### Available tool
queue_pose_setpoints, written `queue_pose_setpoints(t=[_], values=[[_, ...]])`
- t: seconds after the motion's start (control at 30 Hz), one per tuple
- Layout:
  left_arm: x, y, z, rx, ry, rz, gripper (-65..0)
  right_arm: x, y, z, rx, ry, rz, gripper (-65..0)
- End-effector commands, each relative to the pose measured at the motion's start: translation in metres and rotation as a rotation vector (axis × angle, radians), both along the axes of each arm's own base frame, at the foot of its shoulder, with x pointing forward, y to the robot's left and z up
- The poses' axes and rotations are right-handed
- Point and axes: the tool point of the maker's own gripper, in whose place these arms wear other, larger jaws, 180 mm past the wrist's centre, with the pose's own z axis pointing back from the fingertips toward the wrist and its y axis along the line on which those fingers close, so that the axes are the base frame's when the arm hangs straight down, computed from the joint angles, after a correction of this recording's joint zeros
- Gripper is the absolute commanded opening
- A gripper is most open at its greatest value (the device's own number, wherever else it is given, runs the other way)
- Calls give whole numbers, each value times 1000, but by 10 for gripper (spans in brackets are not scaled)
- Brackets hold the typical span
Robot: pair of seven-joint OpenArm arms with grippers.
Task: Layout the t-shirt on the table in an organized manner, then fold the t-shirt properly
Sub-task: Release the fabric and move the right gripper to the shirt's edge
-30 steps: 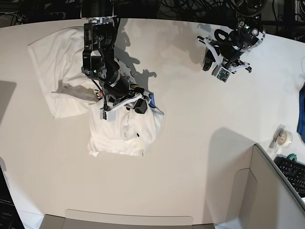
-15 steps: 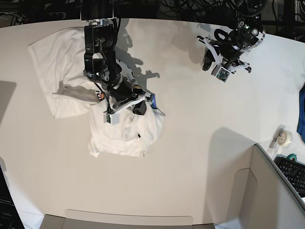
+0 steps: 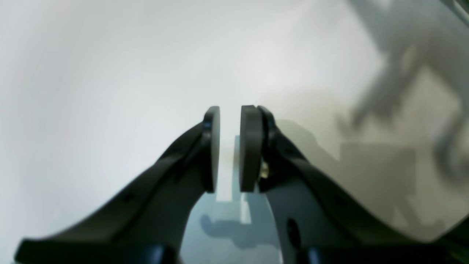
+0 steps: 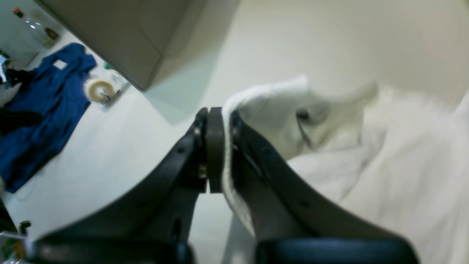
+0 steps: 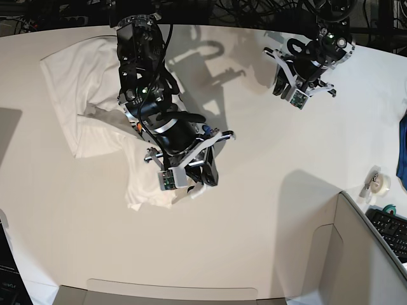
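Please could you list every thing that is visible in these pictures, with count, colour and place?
white cotton t-shirt: one, white, crumpled on table's left part
large off-white table: one, off-white, under everything
grey box corner: one, grey, lower right
roll of clear tape: one, pale, right edge
blue cloth: one, blue, beyond the tape
black keyboard: one, black, behind box
right tool: one, black, shut on t-shirt hem
left tool: one, black, above bare table, narrow gap, empty

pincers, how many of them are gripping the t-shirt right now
1. The right pincer is shut on a white edge of the t-shirt. The left pincer sits apart over the bare table, a narrow gap between its pads, holding nothing.
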Motion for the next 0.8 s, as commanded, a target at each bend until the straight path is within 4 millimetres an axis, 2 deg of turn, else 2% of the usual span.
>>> queue_pose_setpoints(t=[0.0,0.03,0.17,0.37,0.47,0.6,0.77], values=[[7,7,11,7,-42,13,-567,0,1,31,-6,-114,-1,-650],[7,9,12,10,-45,19,-567,-3,0,36,-30,-142,-4,-650],[13,19,17,22,-64,43,-567,-6,-10,29,-61,-128,-40,-650],[23,36,27,42,-100,83,-566,-14,3,27,-61,-119,-8,-650],[41,48,42,53,-159,115,-566,-16,4,23,-67,-108,-2,-650],[57,63,59,68,-215,155,-556,-18,-14,-7,-165,6,-14,-650],[70,65,73,67,-259,162,-544,-21,-46,-35,-242,83,-76,-650]])
